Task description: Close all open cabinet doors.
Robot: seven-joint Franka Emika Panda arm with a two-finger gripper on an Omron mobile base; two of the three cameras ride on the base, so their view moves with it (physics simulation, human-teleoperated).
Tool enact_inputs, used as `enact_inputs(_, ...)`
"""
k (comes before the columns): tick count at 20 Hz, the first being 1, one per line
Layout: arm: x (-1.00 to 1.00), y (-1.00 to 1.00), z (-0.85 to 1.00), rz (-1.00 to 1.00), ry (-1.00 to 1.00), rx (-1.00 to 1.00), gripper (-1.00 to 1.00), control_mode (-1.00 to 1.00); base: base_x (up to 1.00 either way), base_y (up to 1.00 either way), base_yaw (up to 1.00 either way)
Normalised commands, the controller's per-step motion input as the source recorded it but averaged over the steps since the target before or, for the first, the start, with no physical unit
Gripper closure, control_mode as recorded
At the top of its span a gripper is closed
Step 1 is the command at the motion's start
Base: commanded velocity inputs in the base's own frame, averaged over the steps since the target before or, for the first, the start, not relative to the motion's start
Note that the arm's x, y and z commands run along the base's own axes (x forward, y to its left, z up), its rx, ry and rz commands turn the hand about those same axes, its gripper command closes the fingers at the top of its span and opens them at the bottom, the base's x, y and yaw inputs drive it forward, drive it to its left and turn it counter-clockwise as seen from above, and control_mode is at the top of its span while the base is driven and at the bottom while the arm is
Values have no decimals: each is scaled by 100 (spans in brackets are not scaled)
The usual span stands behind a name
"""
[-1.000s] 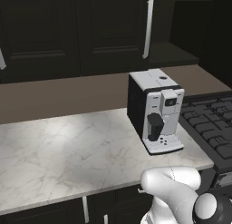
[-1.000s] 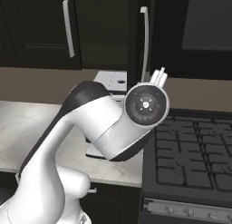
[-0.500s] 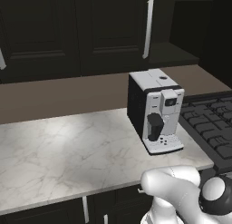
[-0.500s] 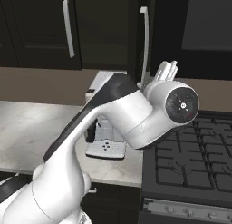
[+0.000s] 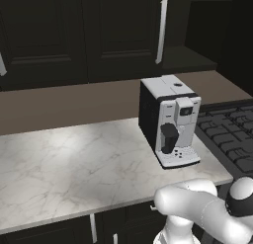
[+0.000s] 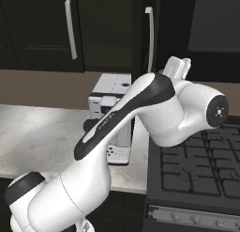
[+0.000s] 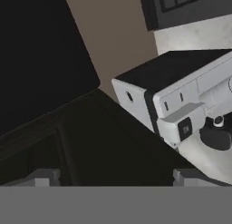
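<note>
Hand view first: my gripper [image 7: 116, 177] shows its two finger tips [image 7: 43, 177] low in the frame, set far apart with nothing between them, so my jaws stand wide and hold nothing. Beyond them lies a nearly black panelled surface, which I take to be one of the cabinet doors [image 7: 54, 141], though I cannot tell which door. Rolled across the right of this view is the coffee machine [image 7: 181, 105], white-fronted with a black side, and past it a brown backsplash [image 7: 113, 32] and a strip of marble.

From the right base view my arm [image 6: 154, 109] bends over the counter's right end, with the hand's pale top [image 6: 177, 66] raised in front of a slim vertical silver handle [image 6: 149, 38]. The dark door edge bearing that handle appears to stand out from the cabinet front, beside a darker recess to its right; I cannot say how far it is swung. A second handle [image 6: 71, 29] sits on a door further left.

In the left base view the machine stands near the right edge of the white marble counter [image 5: 74, 164], close to the black stove grates [image 5: 232, 139]. Above the backsplash, the dark doors run along the wall, with a silver handle [image 5: 161, 30] above the machine.
</note>
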Motion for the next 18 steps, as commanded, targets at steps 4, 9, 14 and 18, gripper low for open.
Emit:
enact_inputs(4,4,2,11,21,-15,1,-100,-100,0,0,0)
enact_inputs(9,-2,7,11,20,-15,0,-100,-100,0,0,0)
enact_inputs(14,-1,31,5,19,-15,0,-100,-100,0,0,0)
enact_inputs(18,0,35,1,19,-9,0,-100,-100,0,0,0)
